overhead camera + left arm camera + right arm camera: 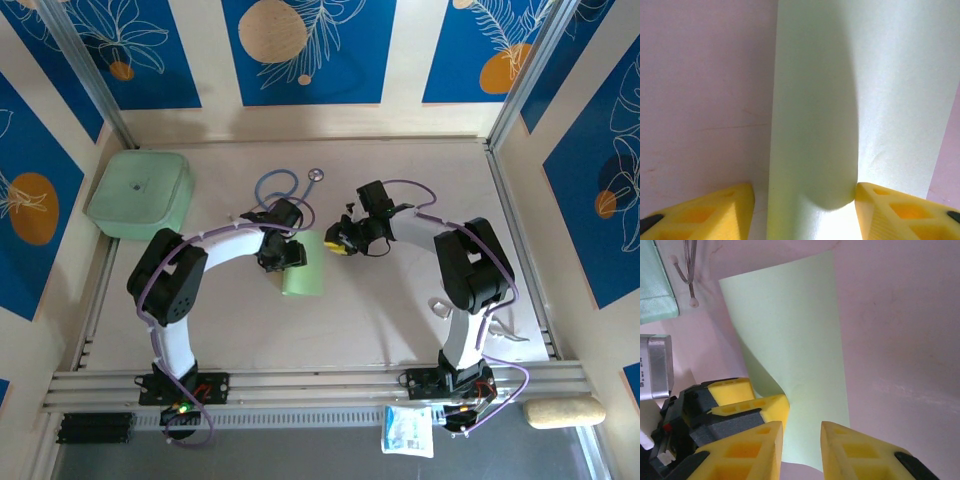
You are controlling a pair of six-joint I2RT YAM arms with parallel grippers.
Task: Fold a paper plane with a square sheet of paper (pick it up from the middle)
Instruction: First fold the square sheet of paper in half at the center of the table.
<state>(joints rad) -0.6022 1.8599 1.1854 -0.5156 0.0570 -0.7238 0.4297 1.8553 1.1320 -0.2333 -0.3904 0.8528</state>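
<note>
While it stands about half open, the left gripper [805, 192] straddles a raised curl of the square sheet of paper [900, 100] without clamping it. One finger touches the curl, and the other stands over bare desk [700, 100] just outside the sheet's long straight edge. The right gripper [802, 440], its jaws narrowly apart and empty, hovers just beside the right long edge of the sheet. The paper lies mid-desk between both grippers. A blue stethoscope [280, 185] lies near its far side, and a mint-green box [140, 195] sits well apart in the far left corner. Bare desk stretches on the sheet's near side.
</note>
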